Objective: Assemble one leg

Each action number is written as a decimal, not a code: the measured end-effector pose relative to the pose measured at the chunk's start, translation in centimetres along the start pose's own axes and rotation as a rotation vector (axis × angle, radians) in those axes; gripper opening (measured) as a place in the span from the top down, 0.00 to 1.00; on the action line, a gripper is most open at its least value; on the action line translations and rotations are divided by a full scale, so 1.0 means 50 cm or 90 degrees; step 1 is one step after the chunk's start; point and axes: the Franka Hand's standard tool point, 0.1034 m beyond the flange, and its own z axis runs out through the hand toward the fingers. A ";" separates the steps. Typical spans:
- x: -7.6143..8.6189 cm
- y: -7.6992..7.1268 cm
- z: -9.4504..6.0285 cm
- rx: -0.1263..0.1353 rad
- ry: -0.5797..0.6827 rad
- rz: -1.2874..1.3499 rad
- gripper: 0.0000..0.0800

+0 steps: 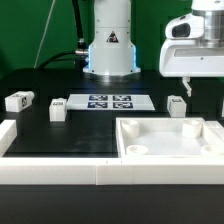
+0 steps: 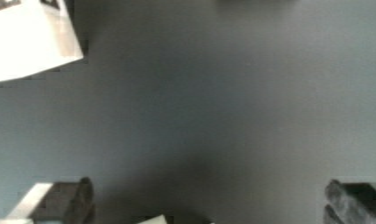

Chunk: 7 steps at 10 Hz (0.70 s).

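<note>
Evidently little of the assembly is done yet. In the upper right of the exterior view the arm's grey-and-white two-finger gripper [image 1: 185,92] hangs to the right of the leg [image 1: 177,105], a small white plastic blocky post with a black-and-white tag. The leg stands free on the black table [image 1: 90,135], close behind the large white square tray-like part [image 1: 170,150] at lower right. The wrist view shows the dark fingers [image 2: 60,200] spread wide with only bare table between them, so the gripper [image 2: 211,205] is released and grasps nothing. A white piece [image 2: 25,40] shows at one corner there; I cannot tell which part it is. Two similar white posts [image 1: 18,100] [image 1: 57,110] wait at the exterior view's left, beside the thin flat white marker board [image 1: 105,101]. By my reading, grasping, carrying and seating the leg in a corner socket are all left to do.
</note>
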 end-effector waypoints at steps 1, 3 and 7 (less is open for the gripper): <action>-0.018 -0.020 0.002 0.000 -0.004 0.006 0.19; -0.015 -0.028 -0.004 -0.001 -0.015 0.008 0.19; -0.022 -0.015 0.001 -0.026 -0.140 0.001 0.19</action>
